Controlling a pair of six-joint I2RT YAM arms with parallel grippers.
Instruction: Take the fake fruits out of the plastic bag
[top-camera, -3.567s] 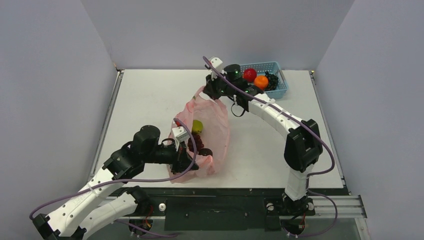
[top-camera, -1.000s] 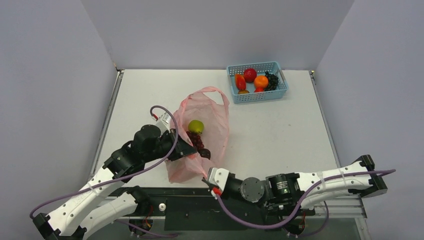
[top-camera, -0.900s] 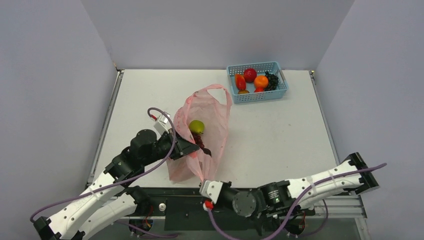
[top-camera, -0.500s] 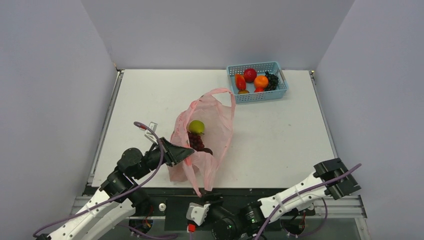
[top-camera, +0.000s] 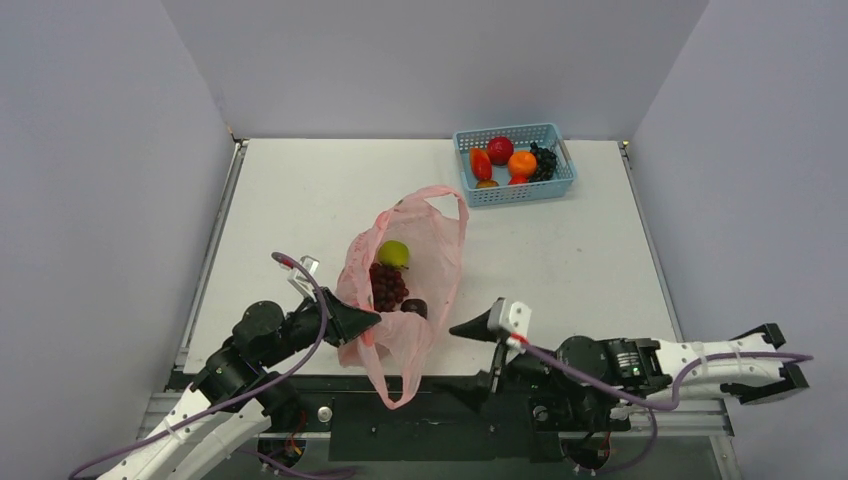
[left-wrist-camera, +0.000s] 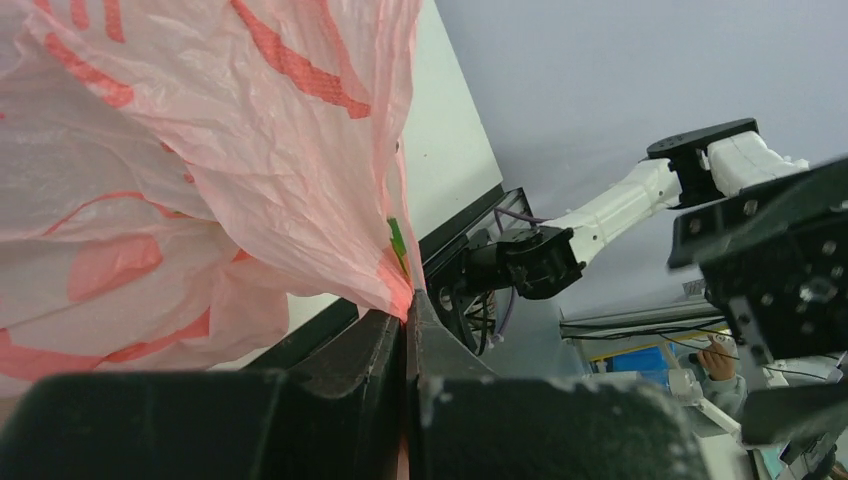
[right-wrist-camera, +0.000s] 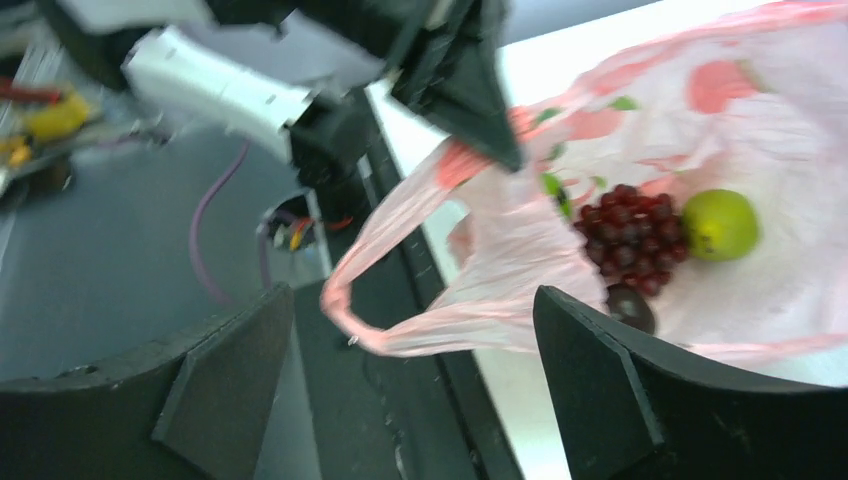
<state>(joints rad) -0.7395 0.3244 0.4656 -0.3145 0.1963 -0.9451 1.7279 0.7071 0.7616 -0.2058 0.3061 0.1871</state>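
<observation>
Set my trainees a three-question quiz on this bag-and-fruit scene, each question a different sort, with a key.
1. True or false: the left gripper is shut on the pink plastic bag.
2. Which fruit lies inside the bag? A dark red grape bunch; B banana; C lemon.
3. Fill in: the right gripper stands ____ and holds nothing.
Key: 1 true; 2 A; 3 open.

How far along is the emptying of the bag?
Done: the basket holds several fruits. In hand: the left gripper pinches the bag at its edge; the right gripper is open and empty beside it. Left: the green fruit, grapes and a dark fruit lie in the bag.
</observation>
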